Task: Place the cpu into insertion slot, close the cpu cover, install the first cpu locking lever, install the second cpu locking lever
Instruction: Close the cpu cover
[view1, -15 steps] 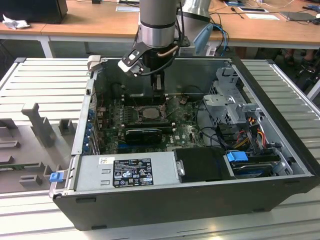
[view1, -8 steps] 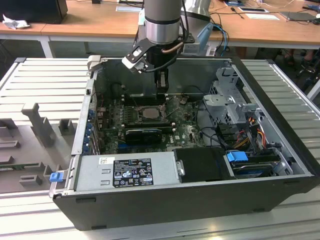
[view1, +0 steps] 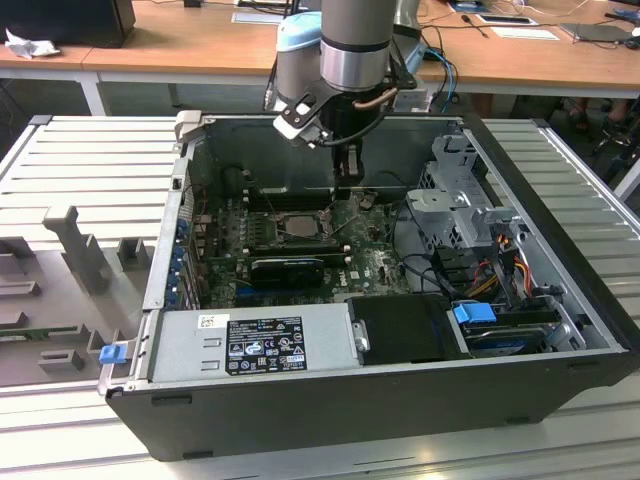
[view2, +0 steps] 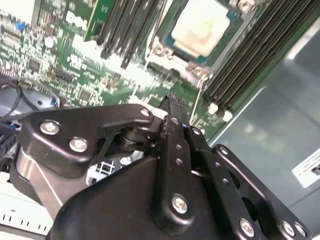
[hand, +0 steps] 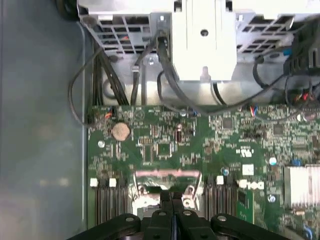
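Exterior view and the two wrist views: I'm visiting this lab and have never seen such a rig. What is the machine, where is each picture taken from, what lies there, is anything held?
The machine is a robot arm with a gripper, a two-fingered clamp. The exterior view comes from a camera off the arm: an open computer case lies on a ribbed metal table, the arm reaching inside. Both wrist views come from cameras riding on the arm, looking past the gripper at the green motherboard. The pale square cpu sits in the insertion slot. The gripper is shut close to that slot and holds nothing I can see.
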